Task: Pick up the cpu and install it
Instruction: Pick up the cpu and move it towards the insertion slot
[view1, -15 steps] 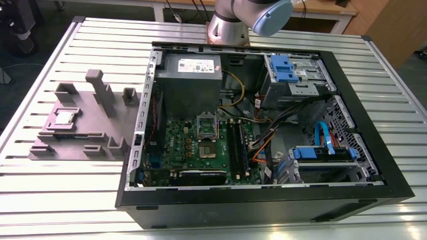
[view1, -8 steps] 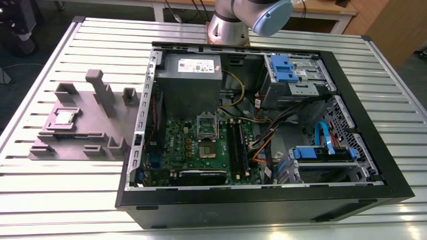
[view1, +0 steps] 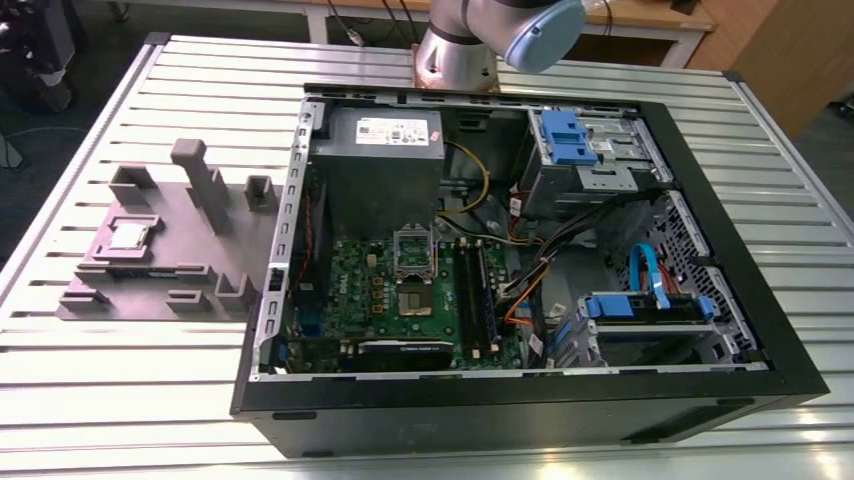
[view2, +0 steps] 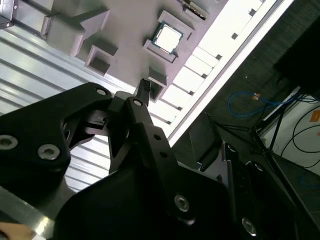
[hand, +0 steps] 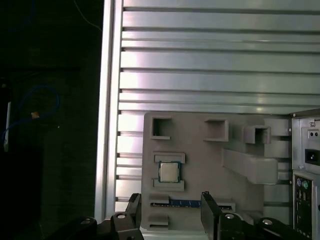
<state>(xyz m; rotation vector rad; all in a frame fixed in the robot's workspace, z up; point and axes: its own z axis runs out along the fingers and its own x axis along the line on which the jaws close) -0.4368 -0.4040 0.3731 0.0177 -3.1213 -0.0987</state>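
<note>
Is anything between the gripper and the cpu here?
Nothing visible. In the first wrist view the cpu lies uncovered in its recess of the grey fixture, and the open gripper has a clear line to it.

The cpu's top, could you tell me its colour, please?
The cpu is silvery, pale-rimmed; best in the second wrist view.

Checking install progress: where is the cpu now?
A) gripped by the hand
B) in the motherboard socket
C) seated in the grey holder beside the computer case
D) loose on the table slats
C: the cpu lies in a square recess of the grey holder, outside the computer case.
</note>
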